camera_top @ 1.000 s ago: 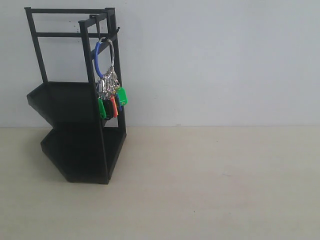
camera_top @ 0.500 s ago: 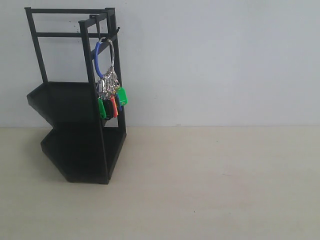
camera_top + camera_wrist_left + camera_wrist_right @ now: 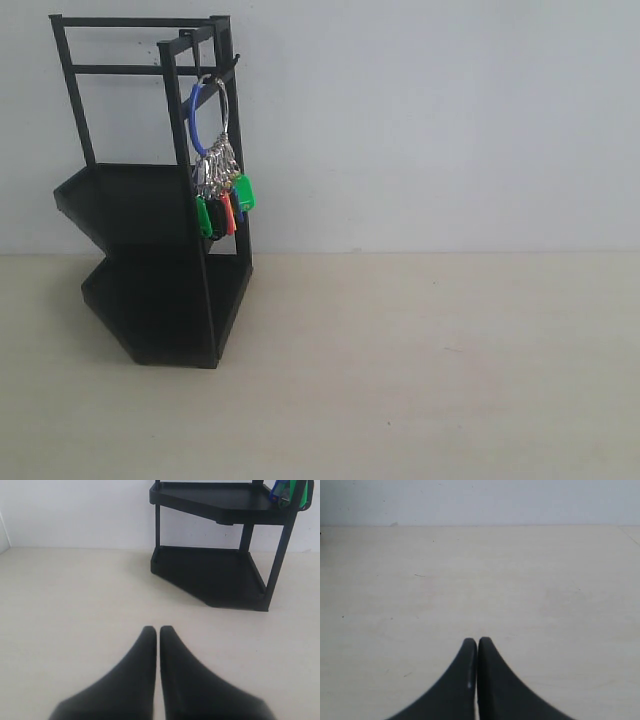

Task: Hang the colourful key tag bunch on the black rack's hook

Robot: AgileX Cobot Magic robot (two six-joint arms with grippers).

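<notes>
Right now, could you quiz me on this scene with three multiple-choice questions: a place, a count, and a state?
1. Where on the black rack is the colourful key tag bunch?
A) lying inside it
B) hanging from the hook at its top
C) tied to its foot

2. How many solid shelves has the black rack?
A) one
B) two
C) four

3. How are the left fingers?
A) closed together, empty
B) spread wide
C) gripping the tags

1 B: its ring hangs over the hook, tags dangling.
2 B: two show, one above the other.
3 A: the tips meet with nothing between.
</notes>
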